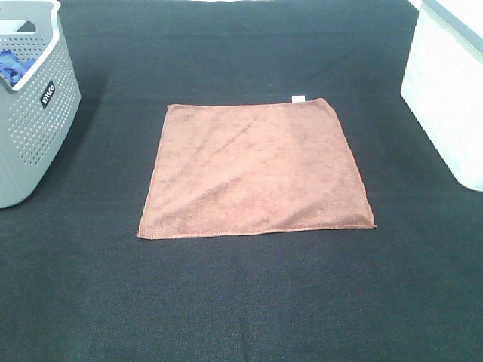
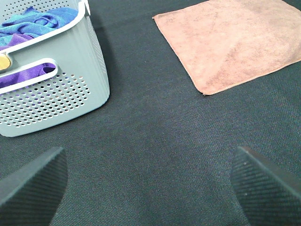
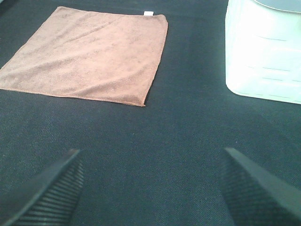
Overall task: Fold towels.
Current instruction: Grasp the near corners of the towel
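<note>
The reddish-brown towel (image 1: 255,170) lies spread flat in the middle of the dark table, with a small white tag (image 1: 299,98) at its far right corner. It also shows in the left wrist view (image 2: 235,42) and in the right wrist view (image 3: 89,54). Neither arm shows in the exterior high view. My left gripper (image 2: 150,186) is open and empty above bare table, short of the towel's near left corner. My right gripper (image 3: 153,188) is open and empty above bare table, short of the towel's near right corner.
A grey perforated basket (image 1: 34,113) stands at the left edge and holds blue and purple cloths (image 2: 33,23). A white bin (image 1: 449,90) stands at the right edge. The table is covered by a dark cloth (image 1: 241,302).
</note>
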Tool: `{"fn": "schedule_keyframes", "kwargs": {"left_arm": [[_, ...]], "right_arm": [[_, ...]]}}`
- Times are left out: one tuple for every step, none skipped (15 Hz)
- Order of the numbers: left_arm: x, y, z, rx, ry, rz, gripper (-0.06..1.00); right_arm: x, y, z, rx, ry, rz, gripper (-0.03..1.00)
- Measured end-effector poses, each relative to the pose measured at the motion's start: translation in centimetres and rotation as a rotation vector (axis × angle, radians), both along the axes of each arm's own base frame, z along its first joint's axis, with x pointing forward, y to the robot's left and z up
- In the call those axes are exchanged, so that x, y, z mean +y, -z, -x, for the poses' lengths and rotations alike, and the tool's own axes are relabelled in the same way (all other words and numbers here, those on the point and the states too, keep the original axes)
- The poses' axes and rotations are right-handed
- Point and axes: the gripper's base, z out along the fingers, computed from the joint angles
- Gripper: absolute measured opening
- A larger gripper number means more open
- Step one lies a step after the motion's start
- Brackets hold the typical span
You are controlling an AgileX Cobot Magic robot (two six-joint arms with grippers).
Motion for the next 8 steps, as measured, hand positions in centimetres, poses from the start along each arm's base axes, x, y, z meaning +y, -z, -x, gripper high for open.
{"fn": "schedule_keyframes", "kwargs": {"left_arm": [[0.0, 0.0, 0.0, 0.0, 0.0, 0.0, 0.89], [0.0, 0.0, 0.0, 0.0, 0.0, 0.0, 0.89], [0.0, 0.0, 0.0, 0.0, 0.0, 0.0, 0.89], [0.0, 0.0, 0.0, 0.0, 0.0, 0.0, 0.89], [0.0, 0.0, 0.0, 0.0, 0.0, 0.0, 0.89], [0.0, 0.0, 0.0, 0.0, 0.0, 0.0, 0.89], [0.0, 0.0, 0.0, 0.0, 0.0, 0.0, 0.89], [0.0, 0.0, 0.0, 0.0, 0.0, 0.0, 0.89]], "right_arm": [[0.0, 0.0, 0.0, 0.0, 0.0, -0.001, 0.75], [0.0, 0.0, 0.0, 0.0, 0.0, -0.001, 0.75], [0.0, 0.0, 0.0, 0.0, 0.0, -0.001, 0.75], [0.0, 0.0, 0.0, 0.0, 0.0, -0.001, 0.75], [0.0, 0.0, 0.0, 0.0, 0.0, -0.001, 0.75], [0.01, 0.0, 0.0, 0.0, 0.0, -0.002, 0.75], [0.01, 0.0, 0.0, 0.0, 0.0, -0.003, 0.75], [0.01, 0.0, 0.0, 0.002, 0.003, -0.008, 0.75]]}}
